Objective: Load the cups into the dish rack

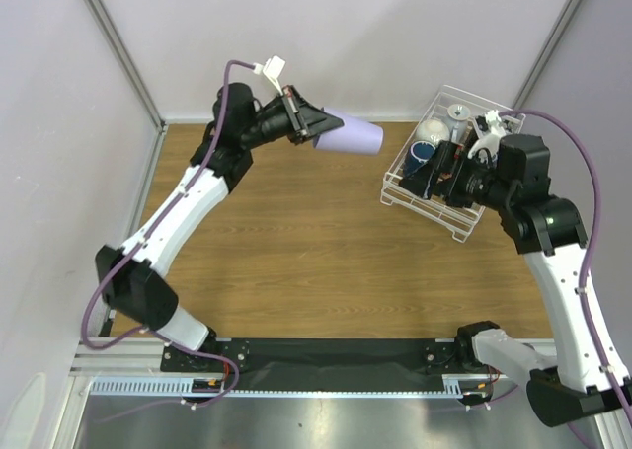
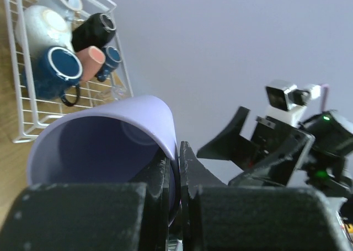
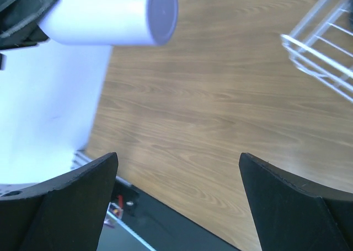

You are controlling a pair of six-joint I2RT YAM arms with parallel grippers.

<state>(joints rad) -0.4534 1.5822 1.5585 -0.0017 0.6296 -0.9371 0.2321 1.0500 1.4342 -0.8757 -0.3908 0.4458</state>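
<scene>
My left gripper (image 1: pixel 318 131) holds the tall lavender tumbler (image 1: pixel 354 136) in the air on its side, above the table's far middle. Its jaws are shut on the tumbler's rim wall (image 2: pixel 165 131), one finger inside and one outside. The white wire dish rack (image 1: pixel 467 224) stands at the far right. In it lie a cream mug (image 2: pixel 39 26), a navy cup (image 2: pixel 55 70), a terracotta cup (image 2: pixel 91 57), a black mug (image 2: pixel 92 30) and a small blue mug (image 2: pixel 111 57). My right gripper (image 3: pixel 179 171) hovers wide open and empty over the rack's left part (image 1: pixel 437 170), facing the tumbler (image 3: pixel 110 14).
Bare wooden tabletop (image 1: pixel 316 242) lies between the two arms. Pale walls enclose the back and sides. A black strip and a metal rail (image 1: pixel 326 370) run along the near edge by the arm bases. A corner of the rack (image 3: pixel 322 49) shows in the right wrist view.
</scene>
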